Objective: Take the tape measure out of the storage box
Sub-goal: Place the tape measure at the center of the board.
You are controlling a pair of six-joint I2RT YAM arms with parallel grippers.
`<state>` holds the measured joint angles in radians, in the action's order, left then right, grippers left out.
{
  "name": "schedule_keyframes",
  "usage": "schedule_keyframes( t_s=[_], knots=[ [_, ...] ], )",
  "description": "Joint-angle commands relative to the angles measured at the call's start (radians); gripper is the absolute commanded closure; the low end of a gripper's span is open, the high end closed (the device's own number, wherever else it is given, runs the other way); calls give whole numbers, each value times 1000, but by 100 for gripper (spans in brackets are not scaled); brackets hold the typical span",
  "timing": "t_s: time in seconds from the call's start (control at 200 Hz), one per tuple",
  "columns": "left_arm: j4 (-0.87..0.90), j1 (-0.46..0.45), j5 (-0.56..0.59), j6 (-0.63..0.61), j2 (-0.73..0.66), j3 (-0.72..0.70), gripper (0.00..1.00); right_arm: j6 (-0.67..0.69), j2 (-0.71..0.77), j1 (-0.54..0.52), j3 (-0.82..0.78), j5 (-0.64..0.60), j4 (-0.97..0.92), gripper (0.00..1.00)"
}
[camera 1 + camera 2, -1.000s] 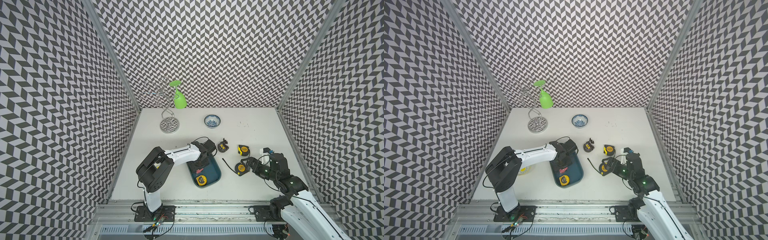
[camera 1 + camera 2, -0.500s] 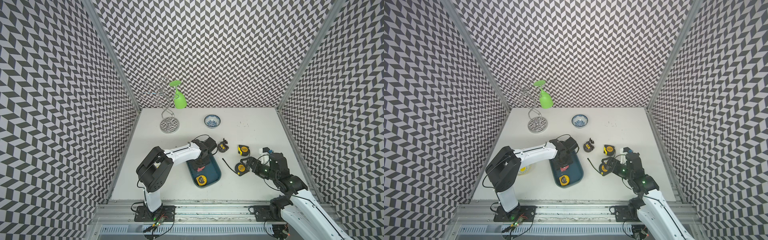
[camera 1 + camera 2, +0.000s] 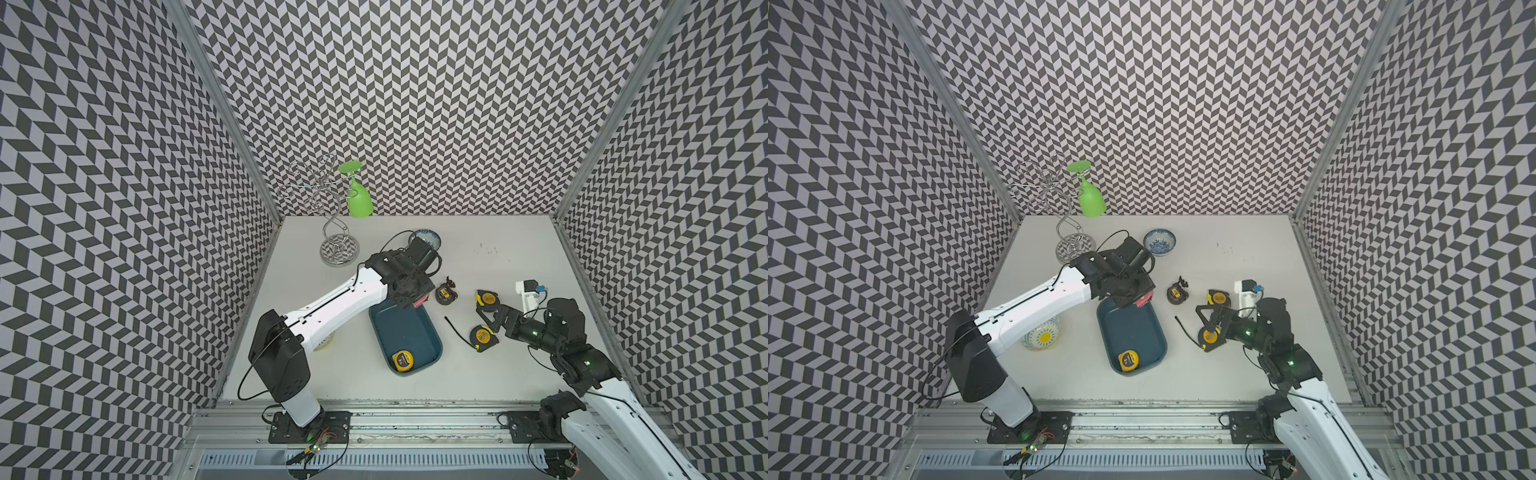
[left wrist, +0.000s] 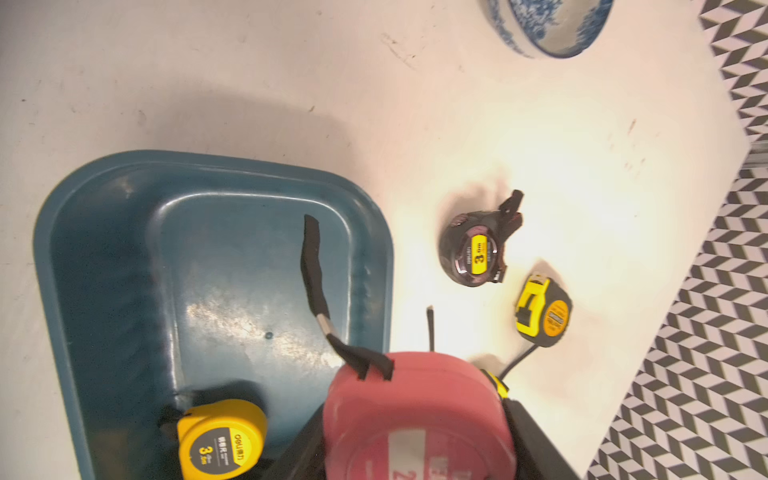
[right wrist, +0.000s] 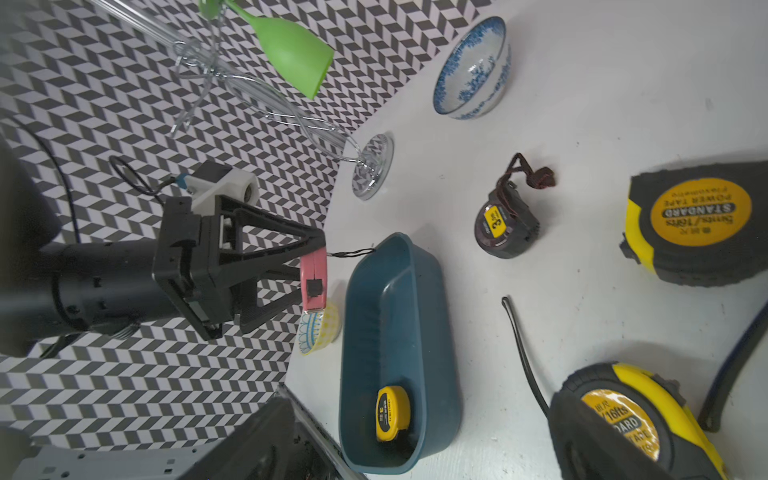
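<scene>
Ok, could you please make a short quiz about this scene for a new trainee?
1. True or false: the left gripper holds a red tape measure.
2. What lies inside the storage box? A) a yellow tape measure B) a spoon C) nothing
3. How many tape measures lie on the table, outside the box?
Key: 1 true; 2 A; 3 three: one dark tape measure, two black-and-yellow tape measures.
</scene>
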<state>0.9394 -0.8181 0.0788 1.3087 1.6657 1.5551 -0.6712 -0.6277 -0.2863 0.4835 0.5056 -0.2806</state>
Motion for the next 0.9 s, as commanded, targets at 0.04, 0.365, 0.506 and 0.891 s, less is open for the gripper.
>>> schedule_keyframes(
  t_s=[0.04,0.365,0.506,0.891],
  knots=[
    [-7,-33,-46,40,-17,70,100,16,0,-33,42,35,154,0],
    [-122,-100,-90,74,36,141,100,9,-82,-134,75,-53,274,1],
    [-123,-118,-94,70,72,187,100,-2,-128,-167,85,-96,314,4],
    [-159,-126,-132,67,90,205,100,-27,-213,-177,92,-149,404,24]
  ],
)
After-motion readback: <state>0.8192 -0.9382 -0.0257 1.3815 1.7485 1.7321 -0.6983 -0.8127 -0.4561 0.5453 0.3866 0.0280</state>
